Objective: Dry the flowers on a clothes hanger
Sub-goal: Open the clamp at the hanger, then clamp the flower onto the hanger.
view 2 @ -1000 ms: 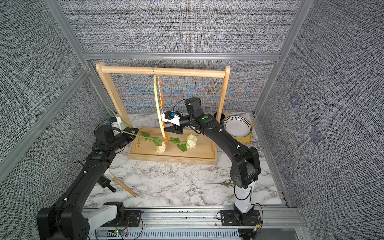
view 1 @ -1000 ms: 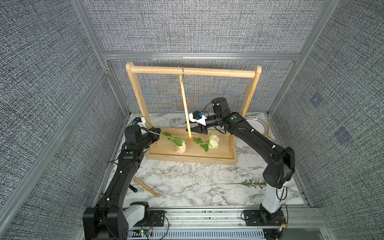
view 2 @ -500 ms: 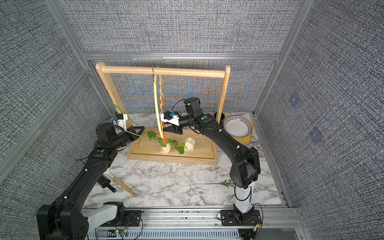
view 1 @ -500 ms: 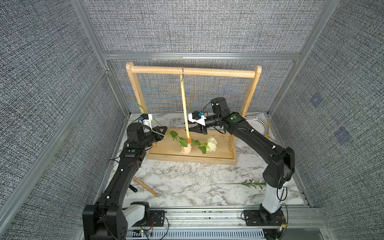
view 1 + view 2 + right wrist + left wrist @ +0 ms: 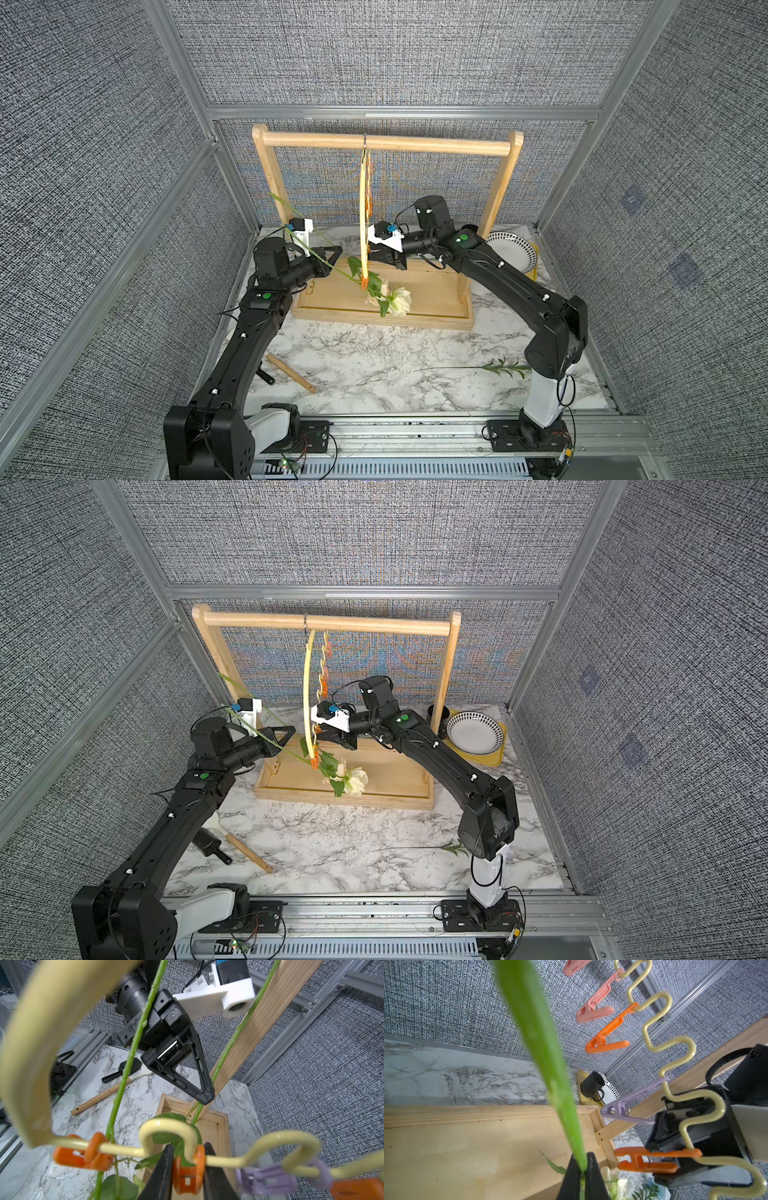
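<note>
The pale yellow clothes hanger [image 5: 363,216] hangs edge-on from the rack's top bar. Its end orange clip [image 5: 83,1157] grips one green flower stem [image 5: 124,1068]. A cream-white rose [image 5: 400,301] and a peach rose [image 5: 384,286] droop below the hanger, over the rack's base. My left gripper [image 5: 338,251] is shut on a second stem [image 5: 542,1043], just left of the hanger. My right gripper [image 5: 188,1151] has a finger on each side of the neighbouring orange clip [image 5: 187,1178], not yet pinching it. A thin-stemmed flower [image 5: 478,368] lies on the table, its bloom hidden behind my right arm.
The light-wood rack [image 5: 386,145] with its tray base [image 5: 436,299] stands at the back. A patterned plate [image 5: 511,253] on a yellow tray and a black cup [image 5: 438,717] sit at the back right. A wooden-handled spatula [image 5: 291,372] lies at the front left.
My left gripper has risen and moved right toward the hanger with its stem, and the blooms have tipped down and left. My right gripper's jaws have narrowed around the orange clip.
</note>
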Robot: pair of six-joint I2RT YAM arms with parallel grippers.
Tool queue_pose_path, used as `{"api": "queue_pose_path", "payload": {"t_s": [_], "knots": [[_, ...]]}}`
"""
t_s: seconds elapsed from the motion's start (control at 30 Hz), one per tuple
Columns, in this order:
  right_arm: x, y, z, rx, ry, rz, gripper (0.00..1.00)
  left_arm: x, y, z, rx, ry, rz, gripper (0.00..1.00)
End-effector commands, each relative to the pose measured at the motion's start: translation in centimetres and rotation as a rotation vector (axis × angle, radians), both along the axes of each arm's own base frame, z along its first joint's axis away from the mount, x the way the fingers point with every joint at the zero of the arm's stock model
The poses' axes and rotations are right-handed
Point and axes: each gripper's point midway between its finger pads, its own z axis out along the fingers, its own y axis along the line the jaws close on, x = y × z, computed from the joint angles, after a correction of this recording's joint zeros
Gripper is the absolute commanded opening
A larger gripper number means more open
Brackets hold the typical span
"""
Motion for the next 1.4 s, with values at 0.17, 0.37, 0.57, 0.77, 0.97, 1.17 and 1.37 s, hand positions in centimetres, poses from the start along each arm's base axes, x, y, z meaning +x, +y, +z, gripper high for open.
{"api": "queue_pose_path", "payload": {"t_s": [0.17, 0.37, 0.57, 0.77, 0.97, 1.17, 1.37], "knots": [[0.5, 0.7, 0.6, 0.004, 0.082, -0.105, 0.26, -0.5, -0.8, 2.1, 0.015, -0.081, -0.079, 0.02], [0.9, 0.4, 1.6, 0.057, 0.112, -0.160, 0.26, -0.2, -1.4, 2.6, -0.013, -0.077, -0.108, 0.02], [0.3, 0.4, 2.8, 0.102, 0.129, -0.151, 0.26, 0.3, -1.4, 2.4, -0.038, -0.068, -0.104, 0.02], [0.1, 0.5, 2.8, 0.114, 0.139, -0.136, 0.26, 0.9, -1.5, 1.3, -0.071, -0.042, -0.089, 0.02], [0.4, 0.7, 2.4, 0.117, 0.147, -0.137, 0.26, 1.5, -1.5, 0.6, -0.097, -0.021, -0.086, 0.02], [0.5, 1.4, 2.8, 0.150, 0.158, -0.139, 0.26, 1.7, -2.2, 0.4, -0.128, -0.013, -0.107, 0.02], [0.8, 1.8, 2.9, 0.169, 0.164, -0.142, 0.26, 1.4, -2.6, -0.1, -0.128, -0.005, -0.120, 0.02]]}}
